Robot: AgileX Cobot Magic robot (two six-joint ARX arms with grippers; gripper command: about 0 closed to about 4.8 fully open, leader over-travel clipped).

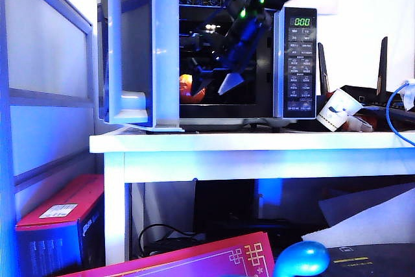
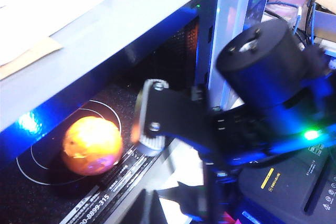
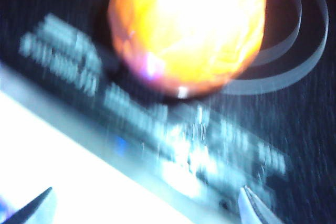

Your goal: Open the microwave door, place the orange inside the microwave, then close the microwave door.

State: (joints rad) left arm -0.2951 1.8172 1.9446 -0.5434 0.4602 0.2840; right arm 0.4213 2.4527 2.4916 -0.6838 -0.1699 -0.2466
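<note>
The microwave (image 1: 301,63) stands on the white table with the microwave door (image 1: 139,50) swung wide open to the left. The orange (image 1: 187,89) lies on the dark cavity floor (image 2: 52,177), inside a white ring, with nothing touching it. It also shows as the bright orange (image 2: 92,145) and the blurred orange (image 3: 189,30). My right gripper (image 1: 217,85) hangs open at the cavity mouth, just in front of the fruit, with its jaws (image 3: 147,208) wide and nothing between them. My left gripper (image 2: 149,208) is shut and empty, near the cavity's front edge; I cannot make it out in the exterior view.
A white paper cup (image 1: 338,111) lies tipped beside the microwave, with black router antennas (image 1: 382,63) and a blue cable (image 1: 392,115) further right. The table edge (image 1: 259,144) runs below. A red box (image 1: 65,215) sits on the floor underneath.
</note>
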